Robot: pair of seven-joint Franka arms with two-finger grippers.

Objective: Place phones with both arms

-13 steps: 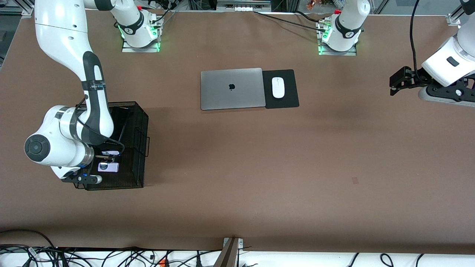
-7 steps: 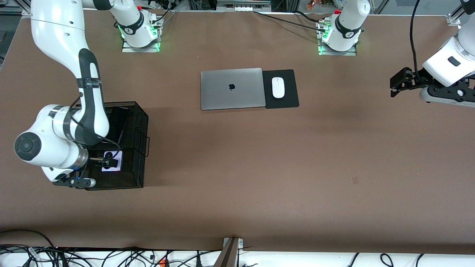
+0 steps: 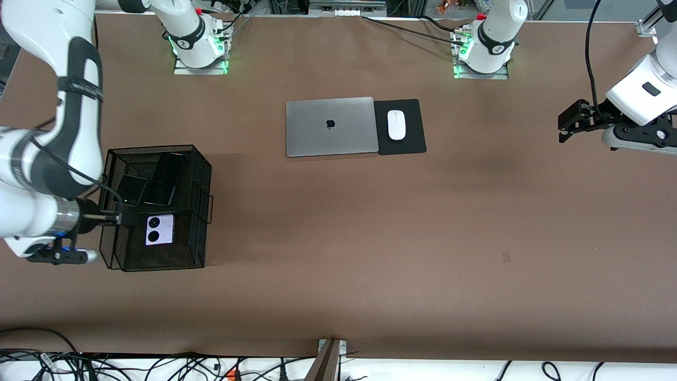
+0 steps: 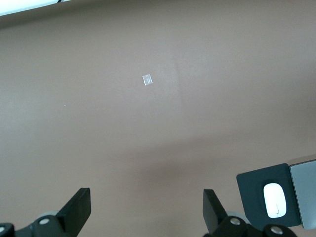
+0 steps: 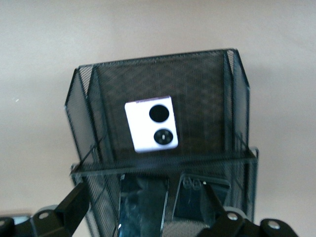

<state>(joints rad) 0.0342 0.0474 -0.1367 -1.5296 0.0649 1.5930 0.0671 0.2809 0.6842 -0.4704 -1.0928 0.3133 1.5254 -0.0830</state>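
Front view: 3 phones lie in mesh basket [image 3: 203, 174] | right end effector [image 3: 122, 217] released at its rim | left end effector [image 3: 567, 123] released, waiting | judged: placing done, next retreat.

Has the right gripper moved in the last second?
Yes. The right gripper, jaws open, has pulled almost straight up from the lavender-white phone in the black mesh basket.

I read no words or numbers; just an apple logo on the closed laptop's [image 3: 331, 126] lid.
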